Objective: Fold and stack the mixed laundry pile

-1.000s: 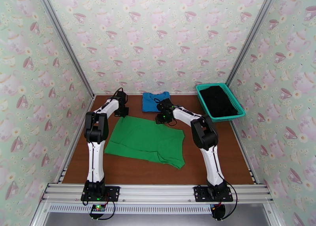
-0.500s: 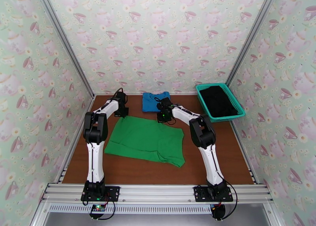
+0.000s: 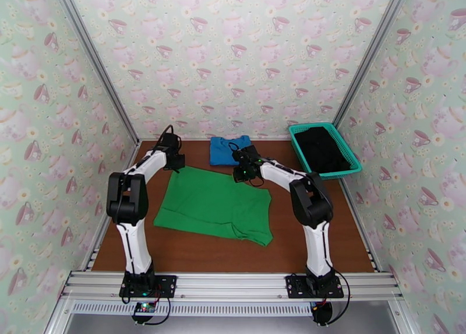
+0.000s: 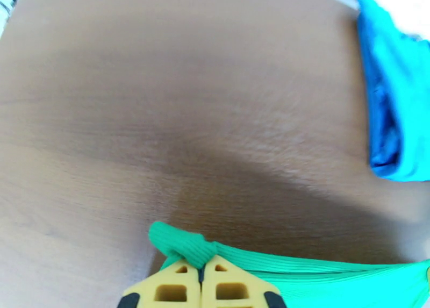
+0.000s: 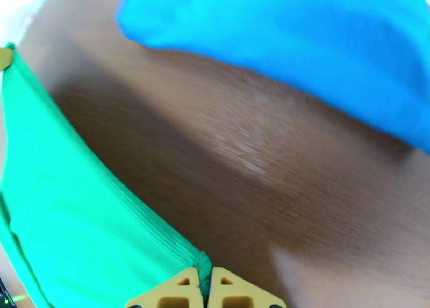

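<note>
- The brown wooden surface (image 3: pixel 326 236) carries everything, inside walls papered with a teacup print.
- The green garment (image 3: pixel 215 204) lies spread out almost flat at the middle of the surface. Its near right corner is slightly rumpled, and its far edge runs between the two arms.
- The teal lattice basket (image 3: pixel 336 174) sits at the far right of the surface, well apart from the green garment.
- The black garment (image 3: pixel 321 148) lies bunched inside the basket.
- The blue shirt (image 3: pixel 227 150) rests folded at the far middle of the surface, just beyond the green garment's far edge and apart from it.
- The left claw (image 3: pixel 176 165) is at the green garment's far left corner. In the left wrist view its yellow fingertips (image 4: pixel 202 266) are pressed together on a bunched knot of green hem (image 4: pixel 185 244).
- The right claw (image 3: pixel 240 175) is on the far edge, well left of the far right corner. In the right wrist view its tips (image 5: pixel 206 282) are pinched on the ribbed green edge (image 5: pixel 107 217), with the blue shirt (image 5: pixel 301 51) lying beyond.
</note>
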